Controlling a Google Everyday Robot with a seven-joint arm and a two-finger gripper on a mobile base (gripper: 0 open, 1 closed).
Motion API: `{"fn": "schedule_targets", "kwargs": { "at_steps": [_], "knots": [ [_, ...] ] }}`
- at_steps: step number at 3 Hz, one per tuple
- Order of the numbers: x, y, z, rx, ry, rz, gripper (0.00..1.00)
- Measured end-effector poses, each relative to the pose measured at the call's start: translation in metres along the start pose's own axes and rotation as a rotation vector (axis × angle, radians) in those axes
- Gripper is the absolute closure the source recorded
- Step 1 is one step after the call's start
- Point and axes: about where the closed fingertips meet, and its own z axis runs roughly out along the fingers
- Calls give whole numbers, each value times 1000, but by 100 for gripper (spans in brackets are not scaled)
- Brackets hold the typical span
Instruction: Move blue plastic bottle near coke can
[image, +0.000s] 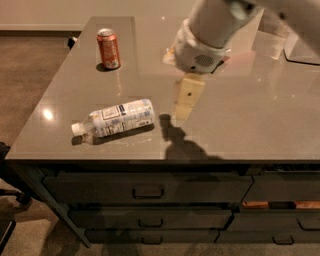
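The bottle (116, 119) lies on its side left of centre, well apart from the can (108, 48) standing upper left, while the gripper (184, 111) hangs mid-frame just right of the bottle, fully open.

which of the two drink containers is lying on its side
The plastic bottle, lying flat near the table's front edge, cap pointing left. The red can stands upright at the back left. The end effector hangs just right of the bottle.
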Motion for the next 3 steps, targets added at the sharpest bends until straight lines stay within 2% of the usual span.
{"fn": "schedule_targets", "kwargs": {
  "at_steps": [2, 3],
  "knots": [
    [-42, 2, 54, -85, 38, -89, 0],
    [-64, 1, 83, -144, 54, -132, 0]
  ]
}}
